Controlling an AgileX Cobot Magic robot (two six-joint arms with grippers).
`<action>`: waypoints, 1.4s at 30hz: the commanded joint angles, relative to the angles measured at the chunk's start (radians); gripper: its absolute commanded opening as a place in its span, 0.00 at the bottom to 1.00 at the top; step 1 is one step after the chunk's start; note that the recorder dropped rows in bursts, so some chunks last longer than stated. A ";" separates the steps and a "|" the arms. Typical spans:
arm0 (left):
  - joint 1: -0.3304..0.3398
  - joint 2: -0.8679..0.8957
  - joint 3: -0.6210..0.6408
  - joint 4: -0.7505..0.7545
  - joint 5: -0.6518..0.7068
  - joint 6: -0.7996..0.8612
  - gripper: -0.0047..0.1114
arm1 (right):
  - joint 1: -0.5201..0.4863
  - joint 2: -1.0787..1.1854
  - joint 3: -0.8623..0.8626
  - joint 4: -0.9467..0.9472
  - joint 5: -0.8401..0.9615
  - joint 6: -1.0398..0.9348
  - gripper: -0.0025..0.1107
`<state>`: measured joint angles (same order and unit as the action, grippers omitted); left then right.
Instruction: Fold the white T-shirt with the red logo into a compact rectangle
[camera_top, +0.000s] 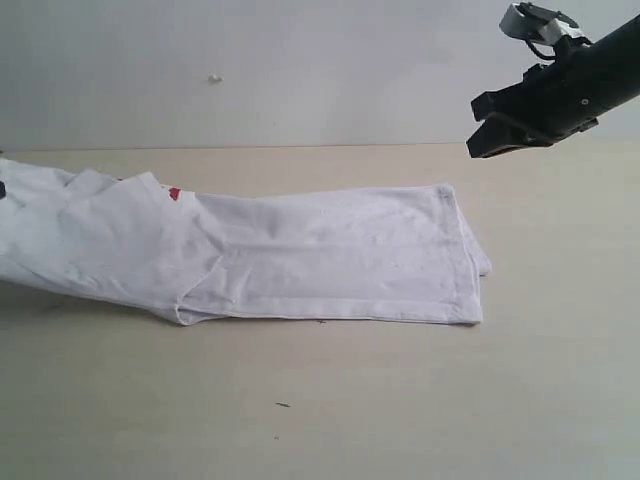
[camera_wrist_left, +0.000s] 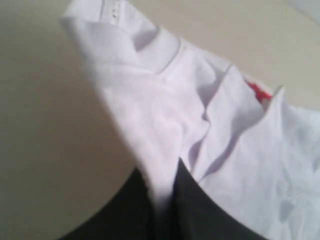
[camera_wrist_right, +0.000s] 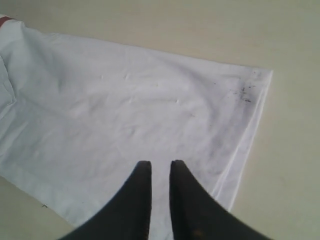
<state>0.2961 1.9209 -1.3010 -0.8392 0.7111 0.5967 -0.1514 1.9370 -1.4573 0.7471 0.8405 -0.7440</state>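
Surroundings noted first: a pale table (camera_top: 400, 400) against a plain wall (camera_top: 300, 60), one small light speck on the wall (camera_top: 214, 78), and one dark crumb (camera_top: 283, 405) on the table nearer the camera than the garment. The right gripper (camera_top: 478, 125) is held high over the far right of the table, well apart from the cloth. In its wrist view its jaws are seen a little apart with nothing between them (camera_wrist_right: 156, 167). The white T-shirt (camera_top: 330, 265) lies on the table except for its left end, lifted by the left gripper, and is folded lengthwise into a long band. Some dark specks (camera_wrist_right: 242, 92) are seen on the fabric near the hem corner. The left gripper (camera_wrist_left: 161, 180) is closed on a pinch of the shirt's fabric just beside the collar (camera_wrist_left: 162, 52); white cloth is seen pressed between the two dark fingers. In the exterior view that arm is almost wholly cut off (only a dark sliver at the left edge), and the collar end of the shirt is cropped there too. Of the red logo (camera_top: 175, 193) only a small red scrap is exposed at a fold (camera_wrist_left: 257, 91); no lettering can be read. The band's long axis is aligned left to right across the exterior view, hem to the right, collar to the left.
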 joint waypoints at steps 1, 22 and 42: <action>-0.060 -0.041 -0.078 -0.003 0.045 -0.049 0.04 | 0.000 -0.003 -0.005 0.001 -0.003 0.016 0.17; -0.654 0.058 -0.479 -0.003 -0.012 -0.293 0.04 | -0.031 -0.236 -0.007 0.001 -0.032 0.250 0.44; -0.982 0.322 -0.635 0.233 -0.125 -0.424 0.62 | -0.031 -0.412 -0.005 0.018 0.036 0.259 0.44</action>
<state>-0.7021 2.2513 -1.9247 -0.7333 0.5803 0.2935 -0.1785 1.5267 -1.4573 0.7596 0.8675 -0.4857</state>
